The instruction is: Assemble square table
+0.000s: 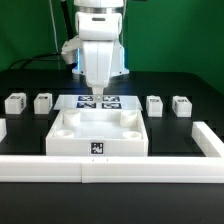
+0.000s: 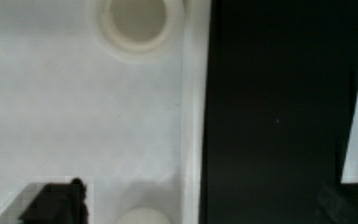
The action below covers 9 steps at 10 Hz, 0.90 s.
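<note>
The jaws are spread wide and grasp nothing. Directly beneath them lies the square table slab (image 1: 97,128) on the black surface (image 1: 30,85), and the slab's far rim runs between the two fingers (image 2: 51,200). The marker board (image 1: 118,101) lies just behind the jaws. Pairs of legs (image 1: 43,101) stand well apart from them on either side.

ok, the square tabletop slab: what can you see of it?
The tabletop slab is a white, plastic-looking square with a raised rim and round corner sockets that look empty. One black-white tag sits on its near wall. It lies flat, sockets up, on the black table, close behind the border wall; contact there is unclear. The open gripper hovers over it, not touching.
</note>
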Tool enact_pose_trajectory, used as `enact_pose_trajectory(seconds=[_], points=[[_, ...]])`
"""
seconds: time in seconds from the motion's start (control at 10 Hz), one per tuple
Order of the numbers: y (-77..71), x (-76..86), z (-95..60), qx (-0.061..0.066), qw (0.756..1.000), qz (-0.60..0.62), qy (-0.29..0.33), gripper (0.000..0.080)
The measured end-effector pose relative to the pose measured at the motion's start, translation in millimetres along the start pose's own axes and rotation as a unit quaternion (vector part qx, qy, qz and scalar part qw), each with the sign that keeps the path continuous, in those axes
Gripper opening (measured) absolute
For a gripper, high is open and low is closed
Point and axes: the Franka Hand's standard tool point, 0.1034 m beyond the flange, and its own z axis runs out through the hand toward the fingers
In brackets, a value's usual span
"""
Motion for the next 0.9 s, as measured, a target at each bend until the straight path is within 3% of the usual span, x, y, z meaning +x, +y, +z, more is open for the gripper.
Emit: enact_pose_trajectory(seconds=[0.1, 0.5, 0.7, 0.9], points=[[0.1, 0.1, 1.9, 0.001, 1.000, 0.000, 0.000, 0.0650], [5.4, 2.0, 45.3, 0.016, 1.000, 0.005, 0.011, 0.0650], [6.9, 1.2, 42.7, 0.014, 1.000, 0.005, 0.011, 0.0650], [6.6, 1.1, 43.3, 0.014, 1.000, 0.005, 0.011, 0.0408]])
